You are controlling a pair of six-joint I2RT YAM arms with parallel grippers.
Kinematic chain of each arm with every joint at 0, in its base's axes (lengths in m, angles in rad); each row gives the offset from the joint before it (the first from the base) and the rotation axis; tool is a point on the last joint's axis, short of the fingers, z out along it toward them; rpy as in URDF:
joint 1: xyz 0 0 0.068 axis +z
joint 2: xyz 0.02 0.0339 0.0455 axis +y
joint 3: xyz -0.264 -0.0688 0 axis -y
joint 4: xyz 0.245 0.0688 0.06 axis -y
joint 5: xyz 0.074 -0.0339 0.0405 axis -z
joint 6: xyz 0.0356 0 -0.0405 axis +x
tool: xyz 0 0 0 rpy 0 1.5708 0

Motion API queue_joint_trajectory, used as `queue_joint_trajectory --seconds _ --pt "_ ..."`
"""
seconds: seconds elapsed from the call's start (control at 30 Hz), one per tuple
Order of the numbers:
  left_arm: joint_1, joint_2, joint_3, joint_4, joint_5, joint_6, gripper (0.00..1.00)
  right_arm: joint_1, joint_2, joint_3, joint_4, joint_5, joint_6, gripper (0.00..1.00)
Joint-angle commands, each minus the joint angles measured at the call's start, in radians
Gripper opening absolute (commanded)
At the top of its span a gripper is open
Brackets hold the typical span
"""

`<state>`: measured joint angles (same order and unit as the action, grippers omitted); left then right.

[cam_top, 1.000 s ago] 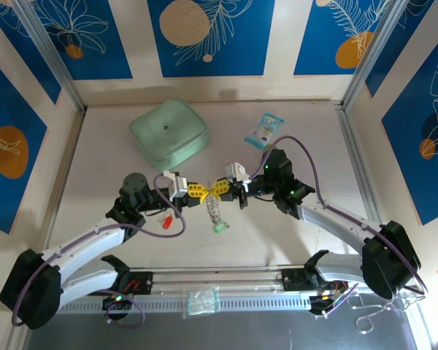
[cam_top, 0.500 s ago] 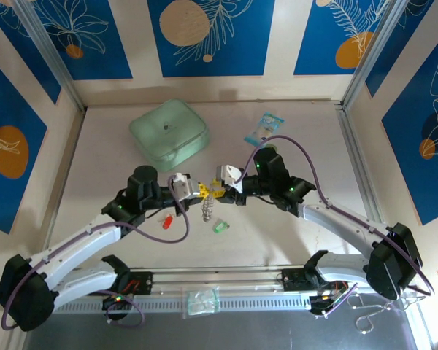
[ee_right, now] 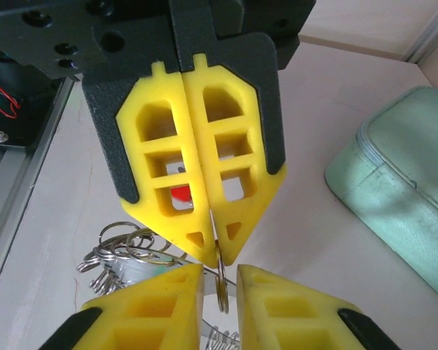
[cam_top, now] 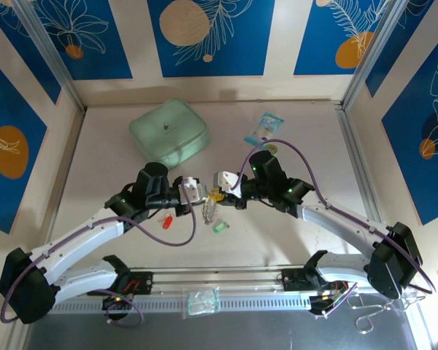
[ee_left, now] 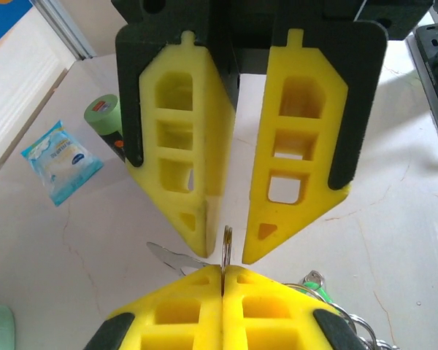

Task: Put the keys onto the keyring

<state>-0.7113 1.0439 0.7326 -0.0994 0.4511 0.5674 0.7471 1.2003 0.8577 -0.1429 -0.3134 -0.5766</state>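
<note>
Pinching keyring (ee_left: 226,239) edge-on betw. clenched tips: L gripper (ee_left: 223,273). R gripper (ee_right: 219,273) tip-to-tip opposite, fingers apart, straddling the ring. Silvery ring bunch (ee_right: 124,248) just under tips. Green key (cam_top: 219,227) on table near, base side; red key (cam_top: 166,221) beside L wrist. Mint pouch (cam_top: 168,131) well beyond.
</note>
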Motion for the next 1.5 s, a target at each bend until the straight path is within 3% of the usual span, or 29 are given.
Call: queue_joint_trajectory --seconds 0.0,0.1,0.27,0.33,0.4,0.5,0.77,1.1,1.33,1.47 --pt "-0.009 -0.008 0.042 -0.01 0.026 0.012 0.0 0.007 -0.003 0.024 0.005 -0.009 -0.014 0.16" --pt "-0.01 -0.012 0.041 -0.015 0.029 0.011 0.0 0.009 -0.004 0.024 0.012 -0.006 -0.016 0.02" --pt "-0.009 -0.031 0.019 0.007 0.01 -0.013 0.0 0.006 -0.004 0.018 0.006 -0.017 -0.022 0.0" --pt "-0.005 -0.041 -0.005 0.031 -0.014 -0.033 0.21 0.0 -0.006 0.006 0.024 -0.036 -0.013 0.0" --pt "0.006 -0.053 -0.041 0.074 -0.013 -0.055 0.33 -0.007 -0.01 -0.007 0.052 -0.06 0.002 0.0" --pt "0.031 -0.062 -0.099 0.15 0.018 -0.099 0.36 -0.015 -0.013 -0.019 0.087 -0.099 0.026 0.0" --pt "0.06 -0.048 -0.154 0.249 0.11 -0.152 0.26 -0.021 -0.015 -0.033 0.103 -0.147 0.038 0.0" --pt "0.077 -0.049 -0.164 0.296 0.187 -0.173 0.24 -0.02 -0.016 -0.033 0.106 -0.172 0.043 0.0" --pt "0.085 -0.035 -0.153 0.289 0.212 -0.17 0.12 -0.023 -0.02 -0.041 0.156 -0.209 0.083 0.0" --pt "0.085 -0.049 -0.154 0.336 0.218 -0.187 0.0 -0.019 -0.01 -0.038 0.163 -0.217 0.091 0.0"
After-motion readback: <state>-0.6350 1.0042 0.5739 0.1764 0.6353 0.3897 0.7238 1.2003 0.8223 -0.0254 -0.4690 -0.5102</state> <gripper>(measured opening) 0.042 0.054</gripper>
